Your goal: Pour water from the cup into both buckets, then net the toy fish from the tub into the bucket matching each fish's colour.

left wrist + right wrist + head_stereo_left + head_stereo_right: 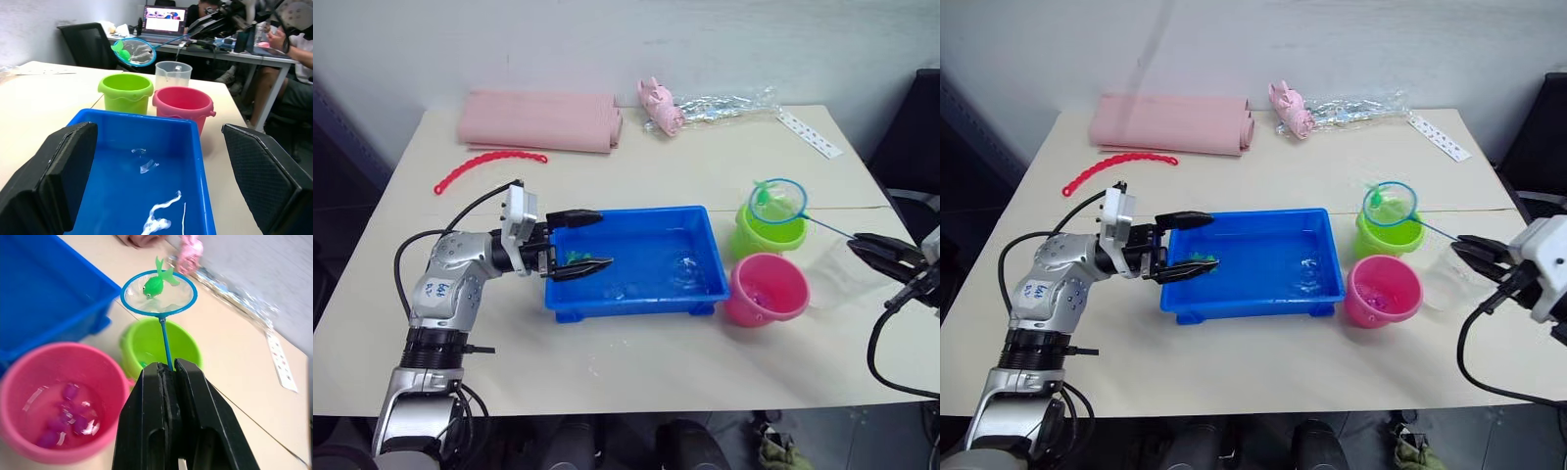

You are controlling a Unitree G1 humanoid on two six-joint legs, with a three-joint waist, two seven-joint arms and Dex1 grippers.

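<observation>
- Right gripper (168, 382): fingers pinched tight on the net (159, 293) handle, near side of the green bucket (159, 347).
- Pink bucket (766, 289): just beside the green bucket, purple fish in water.
- Tub (631, 304): beyond both; left gripper (578, 242) spread over its end.
- Net: above the green bucket, carrying a green fish (155, 284). Netting step; next, tip it in.

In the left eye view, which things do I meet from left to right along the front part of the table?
Left claw → blue tub → pink bucket → clear cup → right claw, shut on the net handle.
</observation>
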